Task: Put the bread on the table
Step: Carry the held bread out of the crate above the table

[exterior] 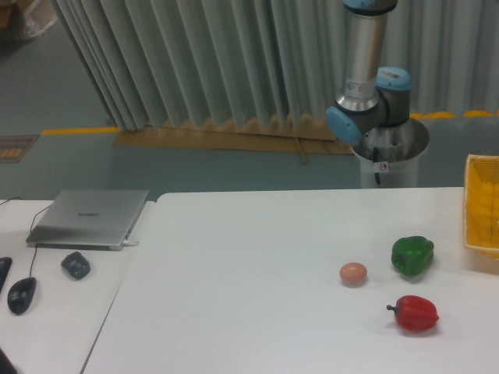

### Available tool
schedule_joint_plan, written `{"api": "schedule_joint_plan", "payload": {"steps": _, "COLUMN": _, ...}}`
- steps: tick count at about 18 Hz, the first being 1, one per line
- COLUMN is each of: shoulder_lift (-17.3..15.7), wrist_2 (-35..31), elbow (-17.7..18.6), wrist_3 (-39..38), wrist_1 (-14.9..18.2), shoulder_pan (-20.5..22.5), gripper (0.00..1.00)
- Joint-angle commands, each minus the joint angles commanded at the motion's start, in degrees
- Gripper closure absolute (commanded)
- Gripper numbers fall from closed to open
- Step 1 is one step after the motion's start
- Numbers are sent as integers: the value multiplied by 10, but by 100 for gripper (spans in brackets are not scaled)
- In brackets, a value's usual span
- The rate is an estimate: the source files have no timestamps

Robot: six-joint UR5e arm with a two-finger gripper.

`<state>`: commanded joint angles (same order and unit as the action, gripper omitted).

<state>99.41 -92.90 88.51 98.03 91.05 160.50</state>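
Fixed camera: white desk (249, 273) carrying egg (353, 273), green pepper (412, 255) and red pepper (415, 313), yellow basket (483, 204) at right edge. Bread nowhere visible, possibly in gripper. Arm (365, 70) upright behind desk; jaws out of frame, state unknowable.

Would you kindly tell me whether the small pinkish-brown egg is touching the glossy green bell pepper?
Apart. The fixed camera view shows bare white tabletop between the small pinkish-brown egg and the glossy green bell pepper.
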Motion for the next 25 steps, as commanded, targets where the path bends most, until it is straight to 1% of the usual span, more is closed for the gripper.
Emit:
{"api": "schedule_joint_plan", "payload": {"steps": 2, "shoulder_lift": 1, "wrist_2": 8, "elbow": 0, "wrist_3": -89, "wrist_1": 2, "shoulder_pan": -56, "gripper": 85}}
{"api": "schedule_joint_plan", "payload": {"steps": 3, "shoulder_lift": 2, "wrist_2": 17, "elbow": 0, "wrist_3": -109, "wrist_1": 3, "shoulder_pan": -76, "gripper": 85}}
{"api": "schedule_joint_plan", "payload": {"steps": 6, "shoulder_lift": 5, "wrist_2": 26, "elbow": 2, "wrist_3": -128, "wrist_1": 11, "shoulder_pan": -116, "gripper": 85}}
{"api": "schedule_joint_plan", "payload": {"steps": 8, "shoulder_lift": 4, "wrist_2": 39, "elbow": 2, "wrist_3": -148, "wrist_1": 11, "shoulder_pan": -131, "gripper": 85}}
{"api": "schedule_joint_plan", "payload": {"steps": 12, "shoulder_lift": 1, "wrist_2": 40, "elbow": 7, "wrist_3": -201, "wrist_1": 18, "shoulder_pan": -171, "gripper": 84}}
{"api": "schedule_joint_plan", "payload": {"steps": 15, "shoulder_lift": 0, "wrist_2": 40, "elbow": 11, "wrist_3": -222, "wrist_1": 22, "shoulder_pan": -199, "gripper": 84}}
{"api": "schedule_joint_plan", "payload": {"steps": 17, "shoulder_lift": 3, "wrist_2": 39, "elbow": 12, "wrist_3": -250, "wrist_1": 21, "shoulder_pan": -234, "gripper": 84}}
{"api": "schedule_joint_plan", "payload": {"steps": 18, "shoulder_lift": 7, "wrist_2": 36, "elbow": 17, "wrist_3": -277, "wrist_1": 19, "shoulder_pan": -264, "gripper": 84}}
{"api": "schedule_joint_plan", "payload": {"steps": 19, "shoulder_lift": 12, "wrist_2": 36, "elbow": 23, "wrist_3": -289, "wrist_1": 18, "shoulder_pan": -281, "gripper": 84}}
{"api": "schedule_joint_plan", "payload": {"steps": 21, "shoulder_lift": 16, "wrist_2": 36, "elbow": 37, "wrist_3": -310, "wrist_1": 13, "shoulder_pan": -310, "gripper": 84}}
{"api": "schedule_joint_plan", "payload": {"steps": 23, "shoulder_lift": 23, "wrist_2": 34, "elbow": 39, "wrist_3": -332, "wrist_1": 11, "shoulder_pan": -338, "gripper": 84}}
{"api": "schedule_joint_plan", "payload": {"steps": 24, "shoulder_lift": 26, "wrist_2": 30, "elbow": 40, "wrist_3": -339, "wrist_1": 11, "shoulder_pan": -351, "gripper": 84}}
{"api": "schedule_joint_plan", "payload": {"steps": 25, "shoulder_lift": 27, "wrist_2": 11, "elbow": 40, "wrist_3": -341, "wrist_1": 11, "shoulder_pan": -354, "gripper": 84}}
